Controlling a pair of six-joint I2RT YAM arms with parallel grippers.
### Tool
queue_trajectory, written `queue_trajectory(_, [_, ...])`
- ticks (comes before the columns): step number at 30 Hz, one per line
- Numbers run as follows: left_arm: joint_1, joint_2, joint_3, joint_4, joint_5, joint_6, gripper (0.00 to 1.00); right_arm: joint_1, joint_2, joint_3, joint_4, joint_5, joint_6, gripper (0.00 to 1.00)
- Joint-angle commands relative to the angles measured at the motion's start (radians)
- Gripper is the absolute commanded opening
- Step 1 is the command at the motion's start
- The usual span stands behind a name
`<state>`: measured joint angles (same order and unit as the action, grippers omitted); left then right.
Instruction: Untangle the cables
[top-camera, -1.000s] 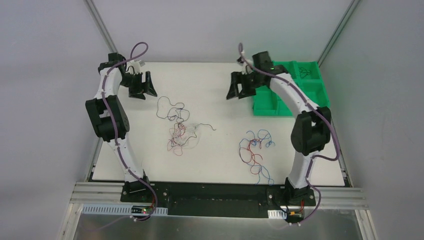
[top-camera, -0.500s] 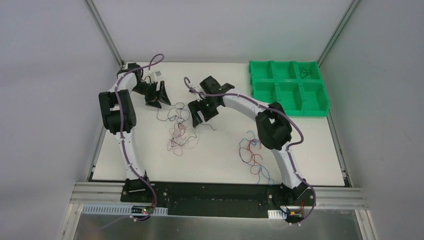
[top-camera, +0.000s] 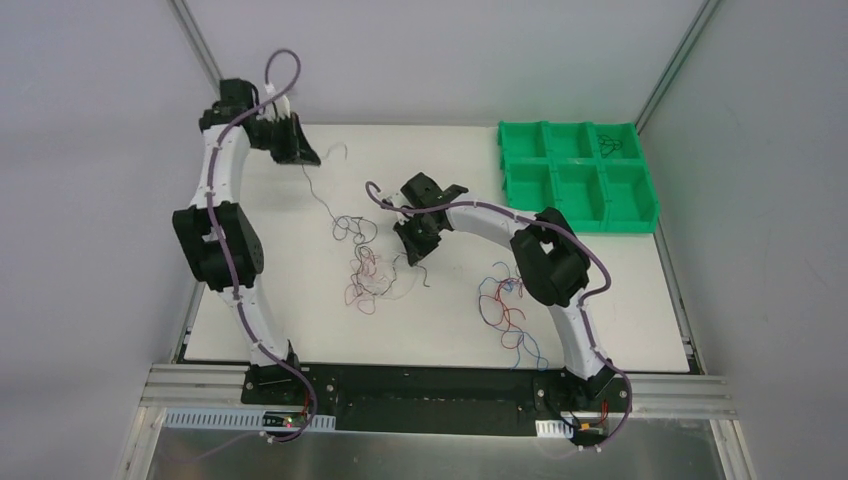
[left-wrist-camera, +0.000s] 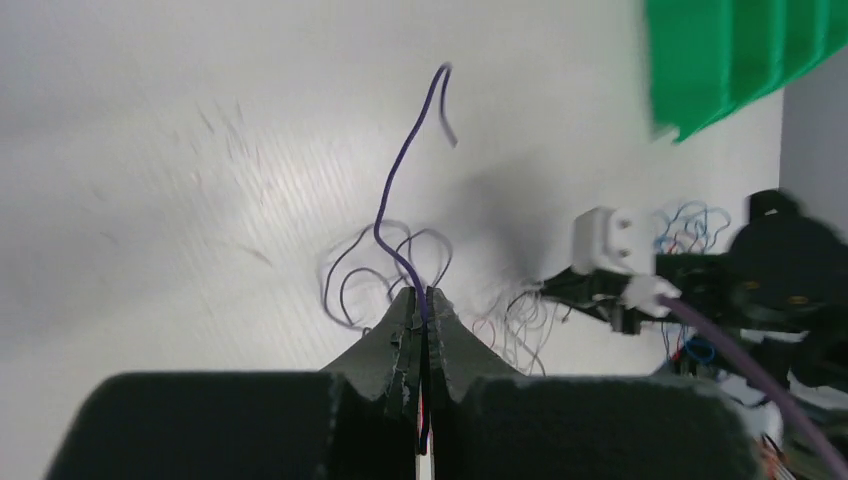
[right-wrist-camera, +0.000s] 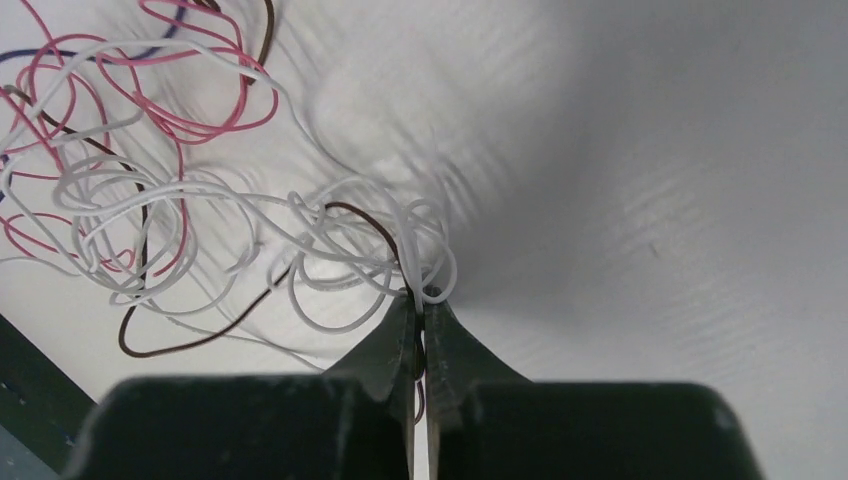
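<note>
The cables lie in two bunches on the white table: a red, white and dark tangle (top-camera: 368, 275) in the middle and a red and blue bunch (top-camera: 508, 305) to its right. My left gripper (top-camera: 305, 160) is raised at the far left, shut on a thin purple cable (left-wrist-camera: 398, 175) that trails down to the loops (top-camera: 348, 228) above the tangle. My right gripper (top-camera: 412, 256) is low at the tangle's right edge. Its jaws (right-wrist-camera: 422, 300) are shut on whitish loops (right-wrist-camera: 340, 250) and a dark strand. Pink and whitish cables (right-wrist-camera: 150, 190) spread to the left in that view.
A green bin (top-camera: 560, 200) with several compartments stands at the back right; one far compartment holds a small black coil (top-camera: 611, 143). In the left wrist view the bin's edge (left-wrist-camera: 740, 50) shows top right and the right arm (left-wrist-camera: 780, 270) is at the right.
Both grippers have shut. The left one took the purple cable and pulled it back and up, stretching it out. The right one closed on strands at the tangle's right edge.
</note>
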<state>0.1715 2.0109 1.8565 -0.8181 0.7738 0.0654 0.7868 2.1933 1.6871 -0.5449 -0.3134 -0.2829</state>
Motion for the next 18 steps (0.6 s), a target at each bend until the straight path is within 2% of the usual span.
queue_trajectory(1, [0.019,-0.184,0.248,0.013,0.059,-0.107,0.0,-0.016,-0.068,-0.086,-0.061,0.055,-0.061,0.0])
queue_trajectory(5, [0.019,-0.169,0.5,0.03,0.09,-0.217,0.0,-0.017,-0.096,-0.138,-0.061,0.038,-0.078,0.0])
queue_trajectory(9, [0.018,-0.154,0.631,0.137,0.1,-0.363,0.0,-0.018,-0.108,-0.159,-0.053,0.027,-0.081,0.02])
queue_trajectory(10, [0.018,-0.157,0.637,0.174,0.11,-0.414,0.0,-0.02,-0.113,-0.156,-0.057,0.017,-0.085,0.15])
queue_trajectory(12, [0.012,-0.168,0.628,0.231,0.129,-0.465,0.0,-0.03,-0.137,-0.142,-0.065,0.012,-0.09,0.51])
queue_trajectory(13, [0.005,-0.176,0.621,0.252,0.14,-0.478,0.0,-0.039,-0.156,-0.131,-0.065,-0.002,-0.087,0.62])
queue_trajectory(14, [-0.003,-0.186,0.611,0.274,0.158,-0.492,0.0,-0.059,-0.188,-0.11,-0.064,-0.025,-0.084,0.69])
queue_trajectory(18, [-0.025,-0.208,0.587,0.379,0.191,-0.56,0.0,-0.111,-0.288,-0.029,0.015,-0.132,-0.011,0.83])
